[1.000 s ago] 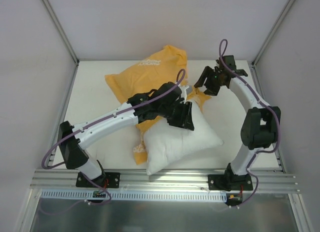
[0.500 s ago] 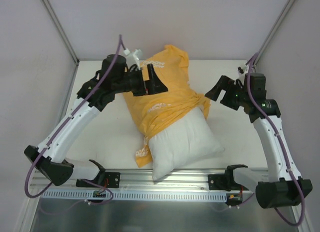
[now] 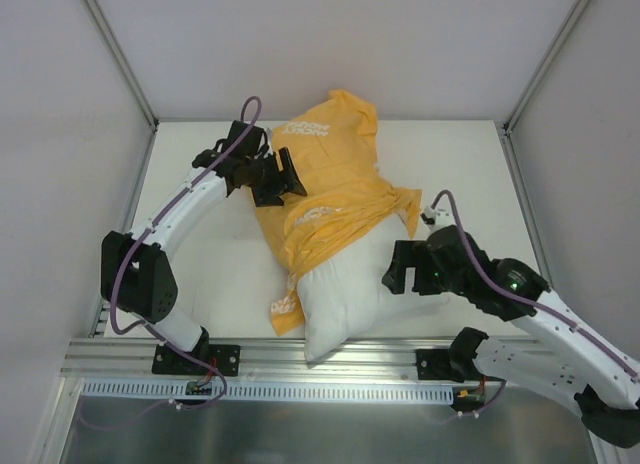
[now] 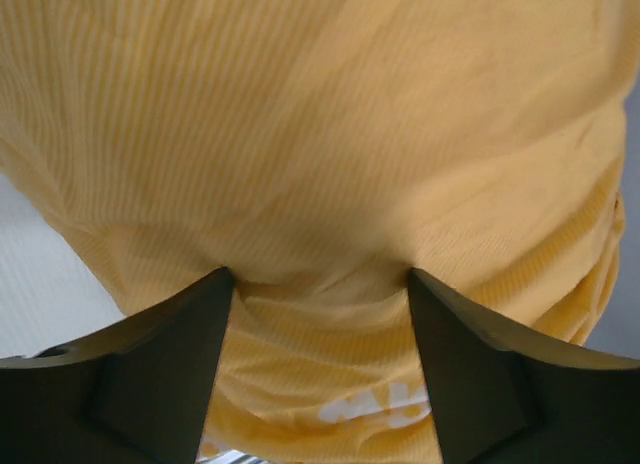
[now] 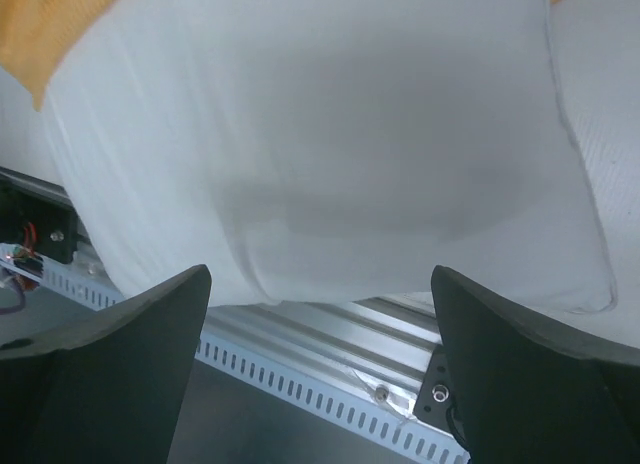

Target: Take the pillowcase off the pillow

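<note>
The pillow (image 3: 350, 294) is shown on a white table (image 3: 190, 264), its long axis running from the near edge toward the far wall with a slight tilt. The far half is covered by the orange pillowcase (image 3: 330, 174), printed with small white logos. The closed end of the cover points away from the arm bases, and its bunched open edge crosses the pillow's middle. The near half is bared, plain and white.

The left gripper (image 3: 280, 176) is placed against the far left flank of the pillowcase. In the left wrist view its jaws are seen spread apart, with orange cloth bulging between the tips but not pinched. The right gripper (image 3: 400, 269) is held at the right side of the bare white end, jaws wide apart, with nothing gripped. Whether it touches the pillow cannot be told.

The cover is judged to come off only along the long axis, toward the far wall. The left arm is the nearer one to the cloth. The right arm is the nearer one to the exposed pillow, which would need to be held back.
</note>
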`<state>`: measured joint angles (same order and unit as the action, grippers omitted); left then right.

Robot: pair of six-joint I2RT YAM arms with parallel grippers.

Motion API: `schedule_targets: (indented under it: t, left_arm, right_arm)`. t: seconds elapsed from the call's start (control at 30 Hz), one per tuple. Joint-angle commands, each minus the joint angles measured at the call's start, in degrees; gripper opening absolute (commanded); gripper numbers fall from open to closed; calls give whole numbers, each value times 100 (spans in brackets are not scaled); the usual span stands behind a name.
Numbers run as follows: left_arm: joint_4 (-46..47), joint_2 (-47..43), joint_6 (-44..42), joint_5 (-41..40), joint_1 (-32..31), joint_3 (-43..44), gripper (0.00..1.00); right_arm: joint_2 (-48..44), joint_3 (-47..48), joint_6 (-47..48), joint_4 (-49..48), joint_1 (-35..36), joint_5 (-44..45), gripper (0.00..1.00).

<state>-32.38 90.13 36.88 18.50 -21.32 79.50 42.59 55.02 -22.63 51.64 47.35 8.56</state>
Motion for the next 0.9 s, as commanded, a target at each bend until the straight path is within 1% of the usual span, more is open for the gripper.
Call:
schedule_targets:
  t: [0.0,0.03,0.07,0.1,0.13,0.17,0.2,0.23,0.27,0.33,0.37,0.4,0.43,0.47,0.5,0.53,0.57,0.63,0.67,0.73,0.77,0.83,0.87]
  left_arm:
    - [127,84,-24,-40,-21,223,64]
    - [144,93,-23,-66,-21,223,53]
    - [144,84,-15,-110,-21,206,28]
    - [144,49,-23,-136,-12,188,15]
    - [144,14,-32,-145,-21,171,2]
    - [136,-91,-50,-215,-21,101,0]
    - [127,-170,-58,-276,-4,31,0]
    - [135,-258,-58,-373,14,-31,0]
    - [127,-494,-58,-522,31,-197,0]
    - [118,-732,-6,-532,215,-373,0]
    - [135,-994,38,-427,321,-531,0]
    - [127,-1154,90,-261,409,-602,0]
    - [127,-1303,117,-277,514,-664,0]
    - [127,-1635,143,-320,550,-769,0]
    - [127,-1804,161,-312,576,-813,0]
    - [109,-1962,161,-295,594,-831,0]
    - [100,-2277,179,-312,603,-884,0]
    - [39,-2534,179,-373,612,-910,0]
    - [-57,-2709,170,-400,603,-945,0]
    - [-171,-2807,100,-583,620,-981,0]
    - [-294,-2834,39,-637,664,-1024,0]
    - [-383,-2808,-5,-672,761,-1095,0]
    - [-383,-2764,-58,-672,857,-1191,0]
  right_arm:
    - [547,-290,-716,-467,616,569,96]
    - [688,-378,-716,-705,661,490,96]
    - [846,-535,-716,-1064,670,367,97]
    - [1170,-554,-690,-1198,670,314,100]
    - [1321,-546,-620,-1296,679,305,77]
    - [1435,-502,-541,-1279,661,565,63]
    - [1541,-388,-462,-1253,600,699,44]
    - [1542,-326,-383,-1200,487,787,11]
    - [1498,-256,-287,-1087,85,875,1]
    - [1158,-63,91,-998,-496,824,1]
    - [1016,8,232,-1006,-1160,753,1]
    - [893,95,503,-998,-1489,700,1]
    - [778,322,601,-989,-1779,665,1]
    - [786,481,672,-876,-2287,682,1]
    - [847,648,725,-822,-2518,674,1]
    - [935,946,804,-761,-2703,682,1]
    - [1110,1062,848,-743,-3036,656,1]
    - [1312,1255,883,-752,-3363,612,1]
    - [1557,1396,892,-847,-3695,499,1]
    - [1848,1476,936,-1032,-4083,428,1]
    - [2189,1554,945,-1181,-4207,445,1]
    - [2586,1704,962,-1226,-4435,445,1]
    - [2979,1905,997,-1244,-4628,236,1]
